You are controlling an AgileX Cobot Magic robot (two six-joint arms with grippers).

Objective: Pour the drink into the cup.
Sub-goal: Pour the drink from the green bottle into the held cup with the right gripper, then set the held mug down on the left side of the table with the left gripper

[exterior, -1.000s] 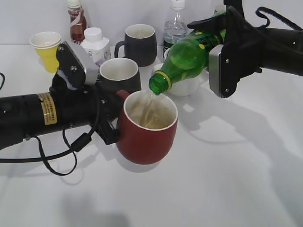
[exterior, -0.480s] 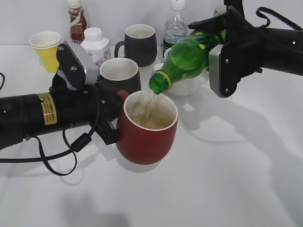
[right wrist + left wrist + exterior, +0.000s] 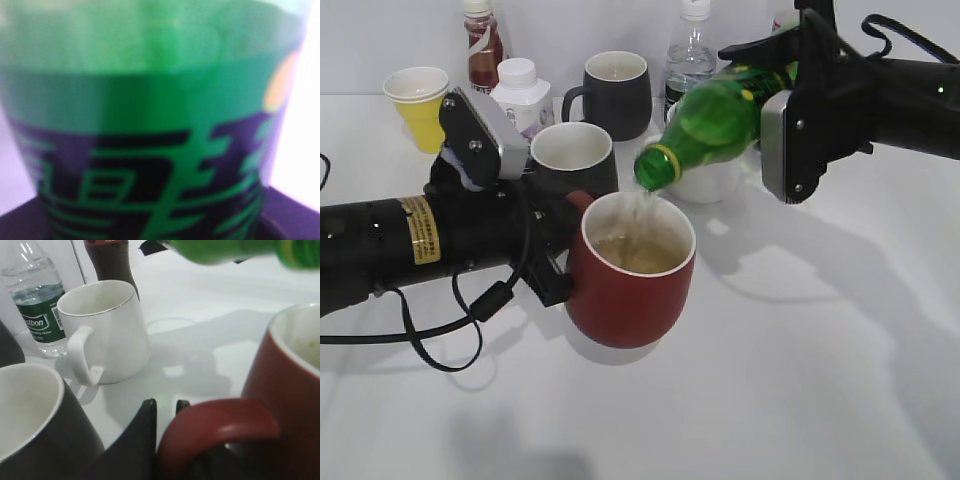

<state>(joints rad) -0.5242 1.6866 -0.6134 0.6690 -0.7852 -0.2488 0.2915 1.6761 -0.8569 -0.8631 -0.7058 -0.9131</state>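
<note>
The red-brown cup is held just above the white table, with pale liquid inside. My left gripper is shut on its handle, which fills the lower left wrist view beside the cup wall. My right gripper is shut on the green drink bottle, tilted mouth-down to the left. The mouth hangs just over the cup's far rim and a thin stream falls in. The bottle's label fills the right wrist view; the fingers are hidden. The bottle also shows at the top of the left wrist view.
Behind the cup stand two black mugs, a white mug, a clear water bottle, a dark cola bottle, a white jar and yellow paper cups.
The bottle's mouth has hardly moved. The stream keeps falling into the cup. The left arm and cup have not moved.
</note>
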